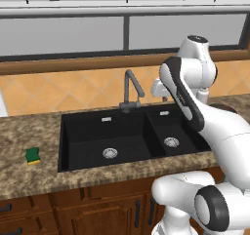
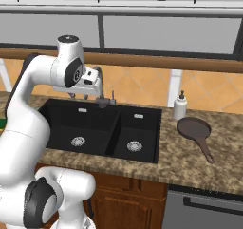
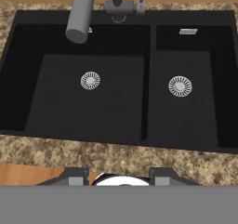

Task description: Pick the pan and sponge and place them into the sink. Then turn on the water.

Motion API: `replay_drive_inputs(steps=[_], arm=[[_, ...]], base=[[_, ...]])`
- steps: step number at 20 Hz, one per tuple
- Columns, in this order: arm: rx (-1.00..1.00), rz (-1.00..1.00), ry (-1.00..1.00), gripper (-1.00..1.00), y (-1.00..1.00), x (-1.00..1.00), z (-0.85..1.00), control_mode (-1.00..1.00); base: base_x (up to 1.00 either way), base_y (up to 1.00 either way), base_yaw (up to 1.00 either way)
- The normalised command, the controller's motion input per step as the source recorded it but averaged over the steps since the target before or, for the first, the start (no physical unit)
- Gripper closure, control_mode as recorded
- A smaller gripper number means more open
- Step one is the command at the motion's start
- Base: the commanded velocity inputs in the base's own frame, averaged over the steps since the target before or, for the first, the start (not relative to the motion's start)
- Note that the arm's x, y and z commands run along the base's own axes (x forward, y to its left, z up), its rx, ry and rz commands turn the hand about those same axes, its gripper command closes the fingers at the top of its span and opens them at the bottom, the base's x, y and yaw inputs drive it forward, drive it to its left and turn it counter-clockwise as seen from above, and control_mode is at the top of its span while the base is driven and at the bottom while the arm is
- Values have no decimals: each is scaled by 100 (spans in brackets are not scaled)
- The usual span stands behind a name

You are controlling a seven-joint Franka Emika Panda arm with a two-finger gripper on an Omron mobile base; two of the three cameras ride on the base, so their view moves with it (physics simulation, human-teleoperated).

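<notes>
The black double-basin sink (image 1: pixel 88 127) (image 2: pixel 59 119) (image 3: pixel 149 79) is set in the speckled stone counter, and both basins hold nothing. The green and yellow sponge (image 1: pixel 33 155) lies on the counter left of the sink. On the counter right of the sink rests the dark brown pan (image 2: pixel 193 127), its handle pointing toward the front edge. My gripper (image 2: pixel 81 96) (image 3: pixel 118 177) hangs above the sink's front rim and looks down into the basins. Its fingers are apart and hold nothing. No water is in view at the grey gooseneck faucet (image 1: pixel 131 88) (image 3: pixel 81 14).
A white soap dispenser (image 2: pixel 180 107) stands behind the pan, against the tiled backsplash. The faucet's spout reaches out over the large basin, close to my hand. Wooden cabinet fronts (image 1: pixel 97 209) run below the counter.
</notes>
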Motion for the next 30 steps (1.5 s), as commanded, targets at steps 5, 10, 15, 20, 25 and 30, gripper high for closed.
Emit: replay_drive_inputs(steps=[5, 10, 15, 20, 25, 30], arm=[[7, 0, -5, -100, -41, -6, -6, -100], [11, 0, -7, -100, -97, -15, -30, -100], [2, 0, -2, -100, -100, -15, -51, -100], [0, 1, -5, -100, -100, -5, -47, -100], [-10, 4, -2, -100, -85, 0, -34, -100], [-23, 8, -1, -100, -68, 0, -26, -100]], base=[[0, 0, 0], [0, 0, 0], [0, 0, 0], [0, 0, 0], [0, 0, 0], [0, 0, 0]])
